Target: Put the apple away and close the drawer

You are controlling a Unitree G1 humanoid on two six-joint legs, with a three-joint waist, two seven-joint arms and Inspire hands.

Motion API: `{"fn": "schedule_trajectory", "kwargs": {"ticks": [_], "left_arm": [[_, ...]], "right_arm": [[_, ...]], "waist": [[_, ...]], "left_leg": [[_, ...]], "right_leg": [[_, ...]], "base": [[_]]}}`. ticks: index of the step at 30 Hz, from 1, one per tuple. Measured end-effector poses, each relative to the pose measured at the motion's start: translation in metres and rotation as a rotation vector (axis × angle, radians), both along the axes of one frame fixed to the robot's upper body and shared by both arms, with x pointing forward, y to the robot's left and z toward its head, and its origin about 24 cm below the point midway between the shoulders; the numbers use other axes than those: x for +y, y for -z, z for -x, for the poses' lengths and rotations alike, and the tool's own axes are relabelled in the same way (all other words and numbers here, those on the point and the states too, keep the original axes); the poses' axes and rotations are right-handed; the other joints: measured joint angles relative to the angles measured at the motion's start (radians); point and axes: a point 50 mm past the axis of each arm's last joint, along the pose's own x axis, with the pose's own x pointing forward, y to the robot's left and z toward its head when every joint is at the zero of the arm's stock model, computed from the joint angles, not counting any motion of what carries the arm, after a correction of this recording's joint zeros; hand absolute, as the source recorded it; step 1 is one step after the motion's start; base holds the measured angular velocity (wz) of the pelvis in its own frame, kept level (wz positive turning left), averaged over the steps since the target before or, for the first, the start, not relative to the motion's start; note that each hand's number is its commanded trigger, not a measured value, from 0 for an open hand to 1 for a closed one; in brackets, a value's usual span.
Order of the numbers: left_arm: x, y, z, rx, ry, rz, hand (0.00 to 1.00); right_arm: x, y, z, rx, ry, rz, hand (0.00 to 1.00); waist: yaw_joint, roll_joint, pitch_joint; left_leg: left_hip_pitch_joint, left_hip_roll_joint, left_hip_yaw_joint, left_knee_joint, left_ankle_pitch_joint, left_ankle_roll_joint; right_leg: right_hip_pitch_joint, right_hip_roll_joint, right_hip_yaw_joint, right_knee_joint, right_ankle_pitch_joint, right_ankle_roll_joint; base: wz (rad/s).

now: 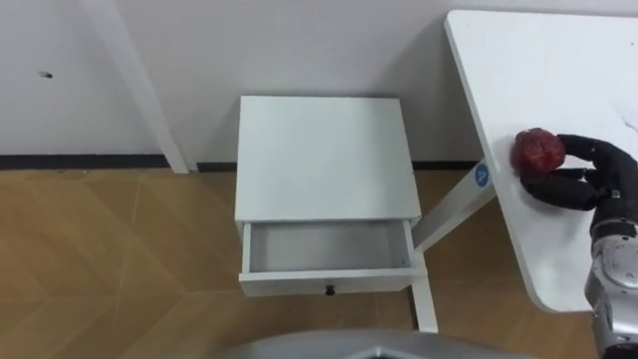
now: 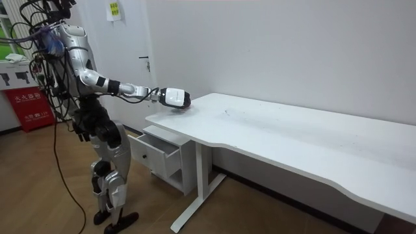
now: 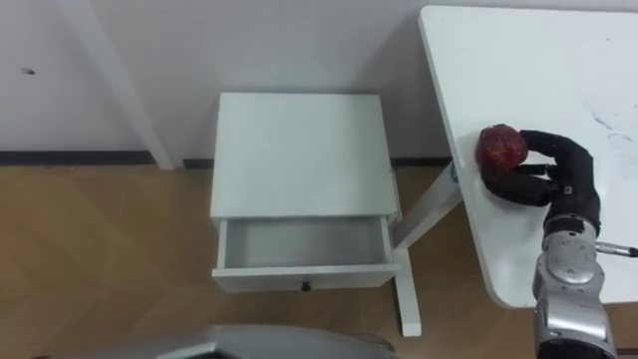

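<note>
Apple (image 1: 536, 151) first: I see it dark red and mottled, roundish, with a slightly lumpy, dull skin. It sits on the white table (image 1: 538, 70), close to the edge nearest the cabinet. My right hand (image 1: 590, 176) is on it. The black fingers (image 1: 583, 148) are curled over the far side and the thumb is tucked in along the near side, so the apple is cupped between them. I read that as a grasp. The apple looks to be resting on the tabletop, though I cannot tell if it is lifted clear.

Moving outward, the white cabinet (image 1: 324, 155) stands on the wooden floor (image 1: 110, 259), against the wall and just left of the table's slanted leg (image 1: 454, 211). Its drawer (image 1: 324, 283) is pulled out toward me, with its pale bottom showing and a small dark knob (image 1: 329, 290) at the middle of the front panel. The apple and the drawer are well apart.

In the room view I have the robot standing upright beside the cabinet at the table's end. The right arm is stretched out level over the table corner, with the hand (image 2: 174, 97) down on the tabletop.
</note>
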Motion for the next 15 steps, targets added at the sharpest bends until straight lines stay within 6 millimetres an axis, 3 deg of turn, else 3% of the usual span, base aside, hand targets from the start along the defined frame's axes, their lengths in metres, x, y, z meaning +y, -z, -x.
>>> {"fn": "schedule_trajectory", "kwargs": {"ticks": [11,15], "left_arm": [[0.000,0.000,0.001,0.007,-0.002,0.001,0.00],[0.000,0.000,-0.002,0.001,0.001,0.001,0.00]], "right_arm": [[0.001,0.000,-0.001,0.015,-0.021,0.023,1.00],[0.015,-0.008,-0.012,0.018,-0.149,0.081,1.00]], "waist": [[0.012,-0.003,0.0028],[0.019,-0.006,0.0043]], "left_leg": [[0.003,0.000,-0.002,-0.001,0.000,0.000],[-0.001,0.000,-0.001,-0.002,0.000,0.000]], "right_leg": [[0.002,-0.001,-0.010,0.000,0.000,0.000],[-0.002,-0.001,-0.009,0.000,0.000,0.000]], "base": [[0.00],[0.00]]}}
